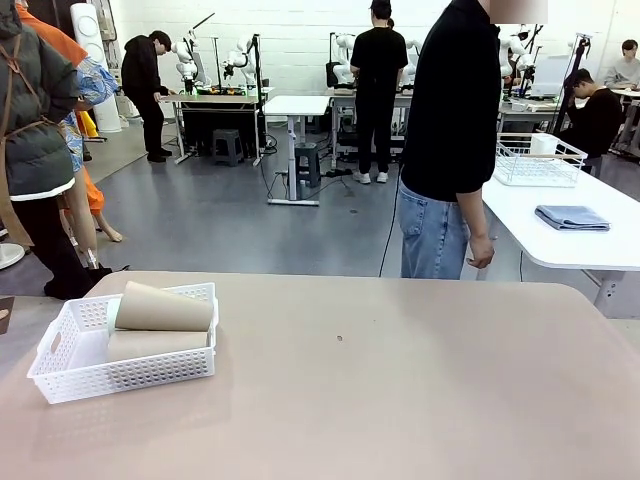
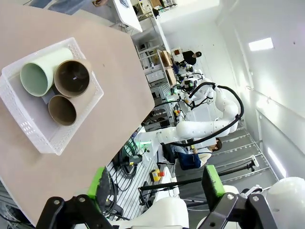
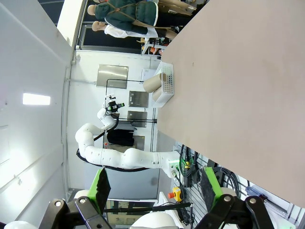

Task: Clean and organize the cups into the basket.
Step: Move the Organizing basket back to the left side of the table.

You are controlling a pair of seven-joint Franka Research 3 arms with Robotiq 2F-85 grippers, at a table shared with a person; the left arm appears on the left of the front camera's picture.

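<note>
A shallow rectangular white plastic basket (image 1: 95, 375) with perforated lattice sides and cut-out handle slots sits on the beige table (image 1: 400, 390) near its left edge on the side away from the robot. Inside it lie three tall tapered handleless matte cups on their sides: in the left wrist view a pale mint green cup (image 2: 40, 74) lies along one long wall, a tan-brown cup (image 2: 73, 78) rests on top, touching it, and a second tan-brown cup (image 2: 62, 109) lies beneath and beside that one. In the front view the upper tan cup (image 1: 163, 307) lies slanted over the lower tan cup (image 1: 155, 343). The left tool (image 2: 157, 186) hangs well apart from the basket, off the table's edge, its green-padded fingers (image 2: 98, 185) spread wide with nothing between them. The right tool (image 3: 155, 186) is likewise spread wide and holds nothing, beyond the table's edge. A person in a black shirt and jeans (image 1: 450, 140) stands at the far side of the table.
</note>
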